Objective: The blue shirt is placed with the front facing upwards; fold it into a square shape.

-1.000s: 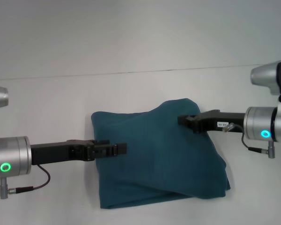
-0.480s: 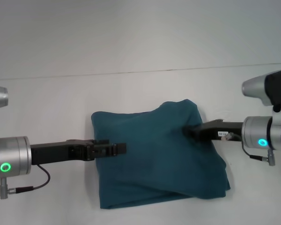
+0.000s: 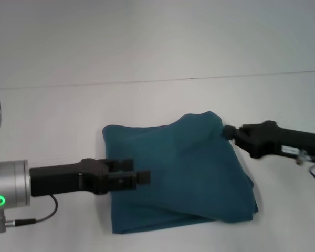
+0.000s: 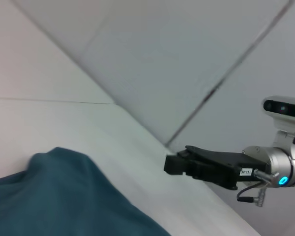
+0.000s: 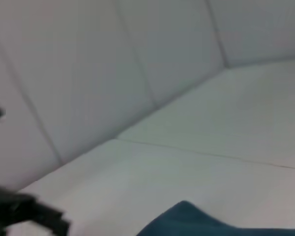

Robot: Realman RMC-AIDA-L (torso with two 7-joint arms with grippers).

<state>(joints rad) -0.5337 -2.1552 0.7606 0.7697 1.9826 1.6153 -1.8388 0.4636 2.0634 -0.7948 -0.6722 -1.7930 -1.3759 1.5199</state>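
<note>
Nearest you, the left gripper [image 3: 139, 177] reaches in from the left over the near-left part of the blue shirt [image 3: 184, 173]. From the head view you cannot tell whether its jaws are apart or together, nor whether they touch the cloth, so treat that hand as unconfirmed before you act on it.

The shirt lies on the bench [image 3: 68, 110] near its front edge, a little right of centre, already doubled into a rough block. A lower layer juts out along the near-right edge, and the far-right corner rides up in a hump, so the outline is not yet square.

Farther back, the right gripper [image 3: 228, 132] sits just at that raised far-right corner. Its jaws look drawn together, though you cannot see whether any fabric is caught between them.

The step in hand looks like tidying the shape. If you press or tug that far corner, go low and slow, keeping the stacked layers from sliding apart. Line the near-right overhang up with the top layer, and avoid lifting high, since this soft cotton will likely unfold under its own weight.
</note>
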